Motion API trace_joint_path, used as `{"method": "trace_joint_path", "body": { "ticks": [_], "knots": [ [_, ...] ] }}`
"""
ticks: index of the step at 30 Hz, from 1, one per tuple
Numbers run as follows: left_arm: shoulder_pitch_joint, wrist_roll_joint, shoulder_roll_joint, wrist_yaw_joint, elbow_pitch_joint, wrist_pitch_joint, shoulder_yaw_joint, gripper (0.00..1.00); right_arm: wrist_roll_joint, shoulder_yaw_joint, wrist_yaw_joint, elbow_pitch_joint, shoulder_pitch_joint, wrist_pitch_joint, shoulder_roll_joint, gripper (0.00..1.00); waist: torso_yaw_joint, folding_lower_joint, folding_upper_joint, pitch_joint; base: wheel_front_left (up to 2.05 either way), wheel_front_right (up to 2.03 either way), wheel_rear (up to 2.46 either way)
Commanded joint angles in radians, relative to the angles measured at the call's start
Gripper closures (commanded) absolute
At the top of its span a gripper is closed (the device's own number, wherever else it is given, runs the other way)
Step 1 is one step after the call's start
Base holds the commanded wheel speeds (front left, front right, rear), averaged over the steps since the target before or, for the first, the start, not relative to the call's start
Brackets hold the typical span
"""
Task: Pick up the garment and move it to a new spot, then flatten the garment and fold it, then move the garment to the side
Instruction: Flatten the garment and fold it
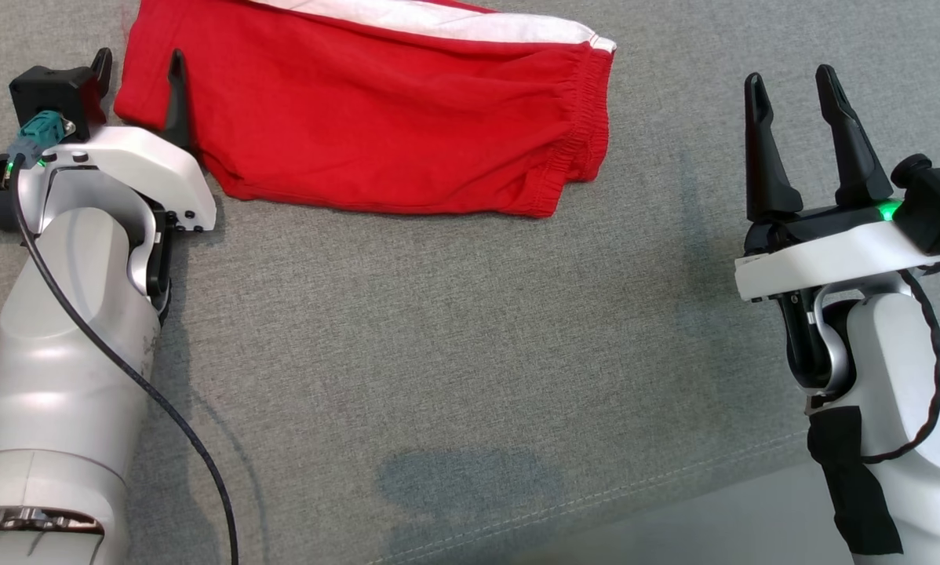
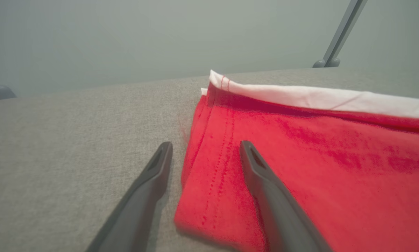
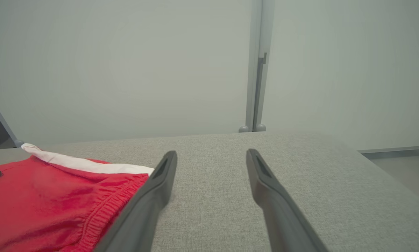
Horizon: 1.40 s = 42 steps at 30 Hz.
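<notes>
The garment (image 1: 376, 110) is a pair of red shorts with a white stripe, folded and lying flat at the top of the grey cloth surface. Its elastic waistband faces right. My left gripper (image 1: 139, 72) stands open at the garment's left end, one finger over the red cloth and the other over the grey surface beside it. In the left wrist view the garment's hem (image 2: 209, 164) lies between the fingers of my left gripper (image 2: 205, 148), ungripped. My right gripper (image 1: 792, 90) is open and empty, well to the right of the waistband (image 3: 104, 213).
The grey cloth surface (image 1: 454, 337) spreads wide below the garment, with its front seam at the lower right. A pale wall and a grey upright post (image 3: 256, 66) stand beyond the far edge. Another post (image 2: 339, 35) rises behind the garment.
</notes>
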<state>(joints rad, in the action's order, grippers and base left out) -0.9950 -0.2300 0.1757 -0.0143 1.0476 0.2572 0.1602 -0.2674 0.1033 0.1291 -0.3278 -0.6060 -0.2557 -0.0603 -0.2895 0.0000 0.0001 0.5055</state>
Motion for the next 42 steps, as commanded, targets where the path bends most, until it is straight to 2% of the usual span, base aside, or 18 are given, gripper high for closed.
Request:
{"method": "trace_joint_path", "body": {
  "ticks": [1,10,11,12,14,15,19,27,42],
  "knots": [
    [-0.002,0.0,0.029,0.0,0.014,0.005,-0.014,0.0,-0.003,0.007,0.002,0.035,0.017,-0.006,0.007,0.0,0.002,0.0,-0.0001,0.0,0.0,0.0,0.0],
    [-0.018,-0.022,-0.018,0.039,0.153,-0.026,0.003,0.0,-0.02,0.021,0.002,0.028,0.002,-0.006,0.009,0.0,0.026,0.0,-0.0001,-0.012,0.0,0.0,0.0],
    [-0.023,-0.035,-0.029,0.052,0.171,-0.038,0.0,0.12,-0.021,0.03,0.002,0.024,-0.002,-0.006,0.009,0.0,0.027,0.0,-0.0001,-0.016,0.0,0.0,0.0],
    [-0.025,-0.041,-0.034,0.059,0.179,-0.05,-0.001,0.51,-0.023,0.032,0.002,0.023,-0.003,-0.006,0.009,0.0,0.027,0.0,-0.0001,-0.019,0.0,0.0,0.0],
    [-0.028,-0.051,-0.041,0.073,0.192,-0.068,-0.002,0.78,-0.025,0.036,0.002,0.02,-0.005,-0.006,0.01,0.0,0.026,0.0,-0.0001,-0.024,0.0,0.0,0.0],
    [-0.028,-0.053,-0.044,0.078,0.197,-0.077,0.001,1.0,-0.027,0.038,0.002,0.019,-0.005,-0.006,0.01,0.0,0.024,0.0,-0.0001,-0.026,0.0,0.0,0.0],
    [-0.026,-0.066,-0.051,0.092,0.207,-0.076,0.002,1.0,-0.031,0.039,0.002,0.015,-0.004,-0.006,0.01,0.0,0.023,0.0,-0.0001,-0.04,0.0,0.0,0.0],
    [0.019,-0.079,-0.063,0.068,0.202,-0.012,-0.003,1.0,-0.039,0.039,0.002,0.006,0.004,-0.006,0.01,0.0,0.052,0.0,-0.0001,-0.095,0.0,0.0,0.0],
    [0.272,-0.135,-0.121,0.046,0.06,0.004,-0.032,1.0,-0.051,0.067,0.002,-0.093,0.062,-0.006,-0.042,0.0,0.215,0.0,-0.0001,-0.272,0.0,0.0,0.0]
  ]
}}
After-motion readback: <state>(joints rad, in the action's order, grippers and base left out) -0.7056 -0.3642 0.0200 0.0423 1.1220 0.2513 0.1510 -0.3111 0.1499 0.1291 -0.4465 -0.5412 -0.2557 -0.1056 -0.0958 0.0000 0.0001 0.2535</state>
